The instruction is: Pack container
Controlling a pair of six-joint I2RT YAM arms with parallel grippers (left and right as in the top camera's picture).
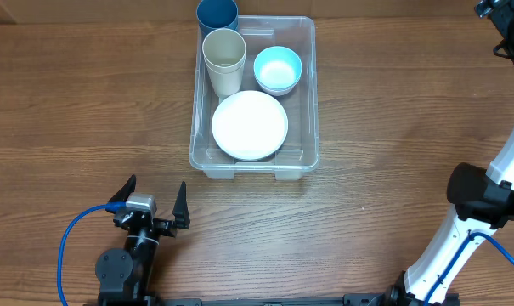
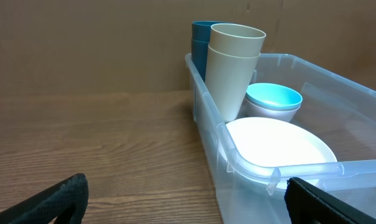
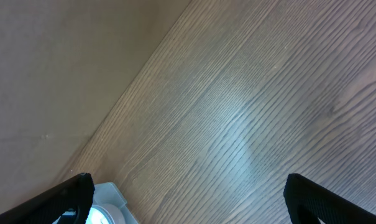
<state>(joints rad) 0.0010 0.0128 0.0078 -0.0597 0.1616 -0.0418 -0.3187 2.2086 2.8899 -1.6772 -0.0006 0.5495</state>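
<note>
The container (image 1: 312,85), a clear plastic bin, stands at the table's far middle. It holds a white plate (image 1: 250,125) at the front, a light blue bowl (image 1: 278,68), a beige cup (image 1: 224,59) and a dark blue cup (image 1: 217,14) at the far left corner. My left gripper (image 1: 152,204) is open and empty, low over the table, in front of and left of the bin. The left wrist view shows the bin (image 2: 299,168), plate (image 2: 281,146), bowl (image 2: 273,99) and cups (image 2: 234,68) ahead of its fingers (image 2: 188,202). My right gripper (image 3: 188,199) is open and empty, high at the far right.
The wooden table (image 1: 87,110) runs up to a brown back wall (image 2: 82,43). My right arm (image 1: 511,161) rises along the right edge. A blue cable (image 1: 70,238) loops by the left arm's base. A corner of the bin (image 3: 110,199) shows in the right wrist view.
</note>
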